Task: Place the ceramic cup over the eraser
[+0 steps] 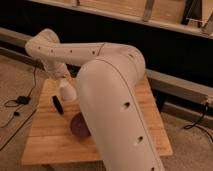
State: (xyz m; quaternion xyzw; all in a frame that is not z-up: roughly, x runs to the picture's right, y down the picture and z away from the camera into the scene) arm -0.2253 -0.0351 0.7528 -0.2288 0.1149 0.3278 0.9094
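Misalignment worries me: my gripper [63,84], left of centre, grip I cannot tell, hangs by the ceramic cup [67,94] just upper right of the eraser [57,105], so the rim could knock it aside.

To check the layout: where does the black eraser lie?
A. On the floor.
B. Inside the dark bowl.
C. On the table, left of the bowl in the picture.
C: the eraser lies on the table left of the bowl; the hand hangs just right of it.
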